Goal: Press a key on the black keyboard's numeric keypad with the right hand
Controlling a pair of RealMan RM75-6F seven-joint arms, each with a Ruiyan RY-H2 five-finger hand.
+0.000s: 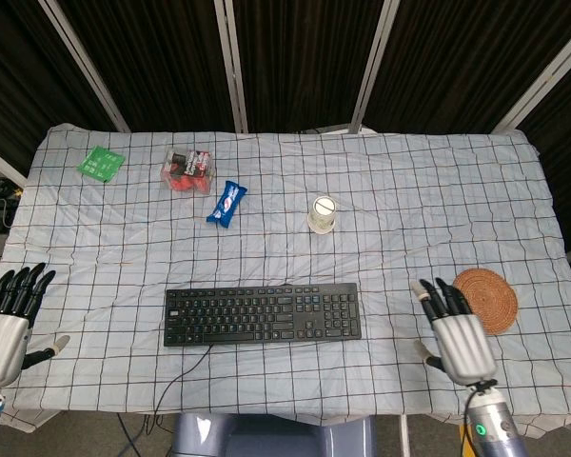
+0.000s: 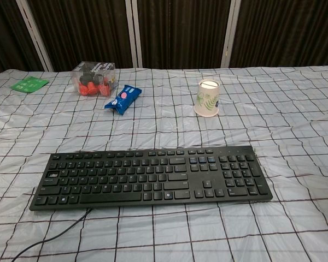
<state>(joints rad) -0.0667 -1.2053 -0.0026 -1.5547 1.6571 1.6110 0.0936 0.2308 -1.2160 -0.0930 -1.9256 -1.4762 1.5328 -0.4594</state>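
The black keyboard (image 1: 263,313) lies flat near the front edge of the table (image 1: 438,190), roughly centre, long side running left-right, w/ its numeric keypad (image 1: 341,310) at the right end; a dark cable (image 1: 176,378) trails off its near-left corner toward the table edge. The right hand (image 1: 454,333) sits well right of the keyboard, apart from it, fingers (image 1: 443,298) spread and pointing toward the far side, holding nothing — it shows only in the head view, not in the chest view. Just right of that hand, nearly touching its fingertips in the head view, is a round woven coaster (image 1: 488,298). The left hand (image 1: 6,319) is at the far left, by the table's near-left corner, fingers apart and empty too, thumb out to the side. Nothing lies betw. the right hand and the keypad but bare checked cloth (image 1: 390,314). Farther back, well apart from the keyboard: a paper cup (image 1: 323,213) w/ a leaf print stands upside down beyond the keyboard's right half; left of it a blue snack packet (image 1: 226,203) lies at a slant; just beyond and left of that, a clear plastic box (image 1: 187,169) w/ red and dark items inside; and at the far-left corner a flat green packet (image 1: 101,163). The cloth is wrinkled throughout — dark curtain panels (image 1: 295,57) close off the far side.
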